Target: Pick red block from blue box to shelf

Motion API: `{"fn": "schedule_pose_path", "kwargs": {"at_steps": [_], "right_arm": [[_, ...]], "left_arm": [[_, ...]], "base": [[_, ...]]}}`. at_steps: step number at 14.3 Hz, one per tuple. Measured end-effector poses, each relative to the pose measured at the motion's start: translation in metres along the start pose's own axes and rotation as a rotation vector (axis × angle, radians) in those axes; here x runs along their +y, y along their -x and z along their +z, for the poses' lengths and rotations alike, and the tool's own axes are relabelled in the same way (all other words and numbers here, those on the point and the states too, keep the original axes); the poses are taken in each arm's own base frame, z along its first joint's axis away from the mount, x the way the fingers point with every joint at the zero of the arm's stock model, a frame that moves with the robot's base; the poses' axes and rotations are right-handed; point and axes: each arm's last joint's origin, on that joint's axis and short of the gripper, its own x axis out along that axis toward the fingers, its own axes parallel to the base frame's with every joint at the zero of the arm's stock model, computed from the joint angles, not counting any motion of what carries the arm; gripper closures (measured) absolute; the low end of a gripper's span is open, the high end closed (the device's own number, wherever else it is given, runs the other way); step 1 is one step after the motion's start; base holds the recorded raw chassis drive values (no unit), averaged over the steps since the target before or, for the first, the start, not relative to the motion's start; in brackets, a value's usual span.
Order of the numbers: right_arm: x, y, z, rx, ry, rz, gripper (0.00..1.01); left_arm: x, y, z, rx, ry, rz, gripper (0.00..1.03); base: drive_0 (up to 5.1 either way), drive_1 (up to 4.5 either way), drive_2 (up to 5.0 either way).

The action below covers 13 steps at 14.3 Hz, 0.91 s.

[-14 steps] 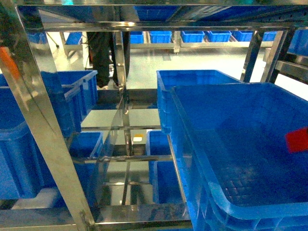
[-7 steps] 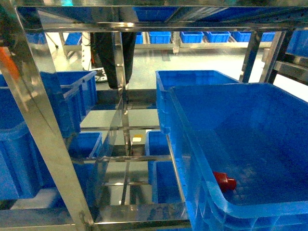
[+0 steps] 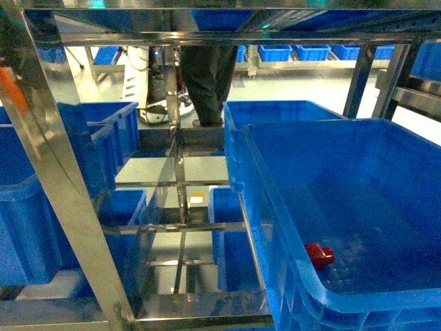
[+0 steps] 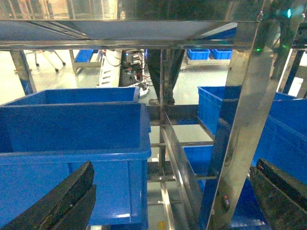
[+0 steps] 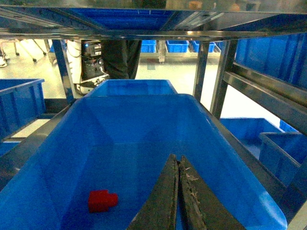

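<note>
The red block (image 3: 318,254) (image 5: 101,200) lies on its side on the floor of a large dark blue crate (image 3: 386,172) (image 5: 134,120) that stands on the steel shelf (image 3: 62,179) (image 4: 240,120) (image 5: 216,81). In the right wrist view my right gripper (image 5: 178,160) is shut and empty, above the crate floor, right of the block and apart from it. My left gripper (image 4: 168,201) is open in front of the shelf, a steel upright standing between its fingers (image 4: 62,201). Neither gripper shows in the head view. The blue box is in view.
More dark blue crates (image 3: 275,117) (image 4: 72,139) stand on the shelf tiers left, behind and below. An upper tier (image 5: 144,28) hangs low over the crate. A person's legs (image 3: 207,76) and a machine (image 3: 155,76) stand on the floor beyond the shelf.
A second ago the red block was up at the crate's right side; it then dropped to the crate floor near the front left and now lies still. The person behind has walked right.
</note>
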Motion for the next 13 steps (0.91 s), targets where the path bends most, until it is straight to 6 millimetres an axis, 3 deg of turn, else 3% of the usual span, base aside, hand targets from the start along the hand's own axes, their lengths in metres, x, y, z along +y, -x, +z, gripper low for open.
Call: {"fn": "schedule_pose_path", "kwargs": {"at_steps": [13], "right_arm": [[0.000,0.029,0.007,-0.029,0.000,0.000,1.00]], "left_arm": [[0.000,0.000,0.000,0.001,0.000,0.000,0.05]], "base": [[0.0,0.00,0.0]]}}
